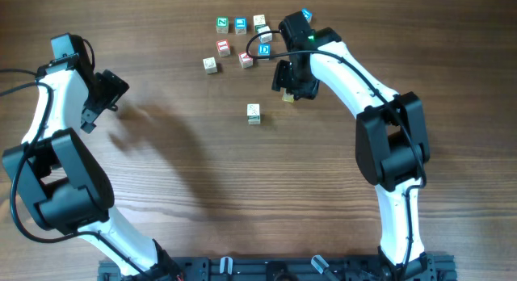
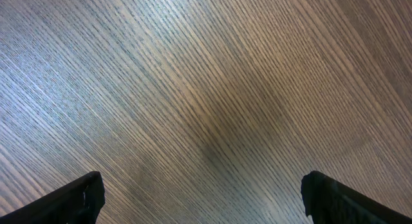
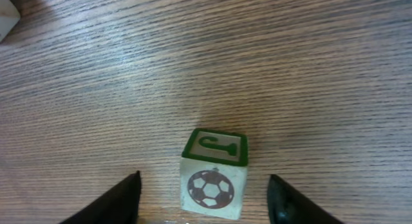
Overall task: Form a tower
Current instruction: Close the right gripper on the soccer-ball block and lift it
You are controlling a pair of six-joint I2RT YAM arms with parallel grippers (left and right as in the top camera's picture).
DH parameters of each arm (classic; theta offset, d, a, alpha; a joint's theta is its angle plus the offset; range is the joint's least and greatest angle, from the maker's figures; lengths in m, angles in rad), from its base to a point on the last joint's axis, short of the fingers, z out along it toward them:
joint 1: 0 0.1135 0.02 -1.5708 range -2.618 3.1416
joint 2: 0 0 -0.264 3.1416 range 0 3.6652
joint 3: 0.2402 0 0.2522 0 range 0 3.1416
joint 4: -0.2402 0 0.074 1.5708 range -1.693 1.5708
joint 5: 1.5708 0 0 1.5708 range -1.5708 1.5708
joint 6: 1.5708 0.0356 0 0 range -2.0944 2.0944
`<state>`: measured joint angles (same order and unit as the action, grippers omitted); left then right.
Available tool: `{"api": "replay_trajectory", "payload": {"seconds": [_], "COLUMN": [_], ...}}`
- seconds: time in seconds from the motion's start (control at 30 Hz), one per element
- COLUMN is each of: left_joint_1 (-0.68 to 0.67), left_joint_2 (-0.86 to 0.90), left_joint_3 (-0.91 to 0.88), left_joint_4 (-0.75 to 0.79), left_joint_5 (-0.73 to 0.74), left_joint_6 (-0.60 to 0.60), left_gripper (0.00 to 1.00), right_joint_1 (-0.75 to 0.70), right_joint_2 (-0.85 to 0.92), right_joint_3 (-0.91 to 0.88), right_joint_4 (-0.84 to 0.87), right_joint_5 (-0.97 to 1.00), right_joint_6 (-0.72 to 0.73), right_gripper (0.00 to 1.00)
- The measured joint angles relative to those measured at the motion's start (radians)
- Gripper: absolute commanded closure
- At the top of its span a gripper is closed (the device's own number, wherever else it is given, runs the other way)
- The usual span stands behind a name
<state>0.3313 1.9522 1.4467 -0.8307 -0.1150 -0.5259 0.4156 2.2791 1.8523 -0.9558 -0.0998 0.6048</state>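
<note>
two arms stood over one wood-grain table (image 1: 186, 176). the left arm (image 1: 56, 168) was bent out over the table's left side. the left gripper (image 2: 203, 185) was spread wide, its two dark fingers (image 2: 77, 201) sat at the bottom corners of the wrist view, and only wood grain showed between them. it held and touched nothing.

the right arm (image 1: 363, 95) was stretched toward the far side. the right gripper (image 3: 205, 179) pointed down at the table with its jaws parted around a green-framed cube (image 3: 214, 185). that cube sat on the table between the fingers with a clear strip of wood on either side, so neither finger touched it and it was not pinched. its top face carried a green border and a green letter j. the side facing the camera showed a football drawing on pale wood.

several loose letter cubes (image 1: 241, 24) in green, blue, red and plain wood lay scattered at the far side, beside and beyond that gripper.

the tower (image 1: 254, 113) stood alone, nearer the table's middle than that cluster, near the right gripper yet apart from it. from above it showed a pale top with a faint mark and part of its near side, a little longer than the single cubes. how many cubes it counted could not be told.
</note>
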Motion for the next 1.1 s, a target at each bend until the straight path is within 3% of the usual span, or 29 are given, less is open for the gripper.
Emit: {"api": "replay_trajectory", "payload": {"seconds": [0.4, 0.63, 0.73, 0.83, 1.1], "left_joint_1": [0.0, 0.0, 0.0, 0.0, 0.0], "left_joint_2": [0.0, 0.0, 0.0, 0.0, 0.0], "left_joint_3": [0.0, 0.0, 0.0, 0.0, 0.0], "left_joint_4": [0.0, 0.0, 0.0, 0.0, 0.0], "left_joint_5": [0.0, 0.0, 0.0, 0.0, 0.0], "left_joint_6": [0.0, 0.0, 0.0, 0.0, 0.0], "left_gripper": [0.0, 0.0, 0.0, 0.0, 0.0], "right_joint_1": [0.011, 0.011, 0.011, 0.011, 0.011], "right_joint_2": [0.0, 0.0, 0.0, 0.0, 0.0], "right_joint_3": [-0.001, -0.001, -0.001, -0.001, -0.001], "right_joint_4": [-0.019, -0.019, -0.019, -0.019, -0.019], "right_joint_5": [0.035, 0.056, 0.056, 0.056, 0.056], "right_joint_6": [0.0, 0.0, -0.003, -0.031, -0.046], "right_gripper": [0.56, 0.66, 0.65, 0.53, 0.53]}}
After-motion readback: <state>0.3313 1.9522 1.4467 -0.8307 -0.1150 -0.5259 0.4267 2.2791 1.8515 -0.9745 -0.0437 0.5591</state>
